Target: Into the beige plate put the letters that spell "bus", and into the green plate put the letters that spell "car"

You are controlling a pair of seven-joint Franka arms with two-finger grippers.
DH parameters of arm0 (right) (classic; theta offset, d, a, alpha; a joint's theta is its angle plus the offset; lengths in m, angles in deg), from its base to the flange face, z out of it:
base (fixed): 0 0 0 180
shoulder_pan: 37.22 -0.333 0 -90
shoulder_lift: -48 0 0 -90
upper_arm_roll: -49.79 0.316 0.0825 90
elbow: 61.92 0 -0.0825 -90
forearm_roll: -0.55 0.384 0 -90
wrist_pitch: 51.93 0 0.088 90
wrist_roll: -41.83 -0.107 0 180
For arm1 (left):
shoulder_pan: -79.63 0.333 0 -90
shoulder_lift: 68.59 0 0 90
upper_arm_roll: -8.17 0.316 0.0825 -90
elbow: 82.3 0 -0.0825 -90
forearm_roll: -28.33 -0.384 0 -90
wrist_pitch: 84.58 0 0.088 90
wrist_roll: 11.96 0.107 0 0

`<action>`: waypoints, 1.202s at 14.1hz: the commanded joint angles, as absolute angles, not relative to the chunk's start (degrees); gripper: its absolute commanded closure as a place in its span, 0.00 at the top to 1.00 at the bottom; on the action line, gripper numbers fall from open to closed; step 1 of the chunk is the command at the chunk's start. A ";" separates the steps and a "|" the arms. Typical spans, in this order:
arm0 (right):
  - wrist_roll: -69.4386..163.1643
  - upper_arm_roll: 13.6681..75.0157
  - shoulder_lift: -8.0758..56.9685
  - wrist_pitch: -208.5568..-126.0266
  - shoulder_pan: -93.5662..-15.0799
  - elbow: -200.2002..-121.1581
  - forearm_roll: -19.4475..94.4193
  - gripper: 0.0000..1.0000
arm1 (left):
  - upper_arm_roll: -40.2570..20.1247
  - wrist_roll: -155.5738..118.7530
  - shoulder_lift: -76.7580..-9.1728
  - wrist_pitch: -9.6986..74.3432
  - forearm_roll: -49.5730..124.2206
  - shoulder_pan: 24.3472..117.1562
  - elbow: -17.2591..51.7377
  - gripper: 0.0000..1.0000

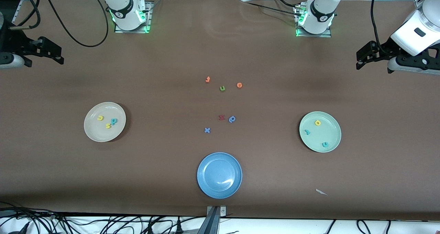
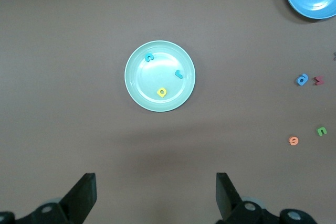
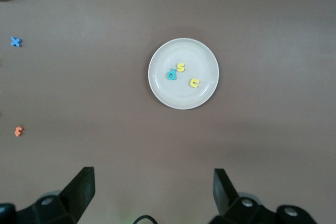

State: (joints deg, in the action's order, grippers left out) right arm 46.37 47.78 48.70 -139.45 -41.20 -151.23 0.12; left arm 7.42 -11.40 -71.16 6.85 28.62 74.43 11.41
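On the brown desk (image 1: 275,72) the beige plate (image 1: 91,131), toward the right arm's end, holds the teal b (image 1: 113,121), yellow u (image 1: 100,118) and yellow s (image 1: 108,125), while the green plate (image 1: 331,137), toward the left arm's end, holds the teal c (image 1: 325,144), yellow a (image 1: 318,123) and teal r (image 1: 307,132). Between them, nearer the front camera, sits a blue plate (image 1: 209,182), with spare letters scattered farther from that camera than it is. The left tool (image 2: 156,195) waits over bare desk near the green plate, its fingers spread and empty; the right tool (image 3: 154,195) likewise near the beige plate.
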 commanded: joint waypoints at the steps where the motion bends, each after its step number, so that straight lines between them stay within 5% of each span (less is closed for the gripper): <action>1: 45.26 48.30 49.23 -140.09 -40.65 -150.87 -0.06 1.00 | 7.47 -10.47 -70.43 5.42 27.72 74.35 9.55 1.00; 17: 41.47 47.42 48.97 -144.84 -40.92 -151.66 0.73 1.00 | 6.77 -10.55 -70.43 5.25 27.63 74.35 9.55 1.00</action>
State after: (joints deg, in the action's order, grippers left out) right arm 41.70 47.89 48.57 -144.66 -41.18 -151.27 0.23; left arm 6.92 -11.40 -71.15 6.55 28.62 74.42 11.41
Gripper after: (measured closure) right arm 0.000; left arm 0.000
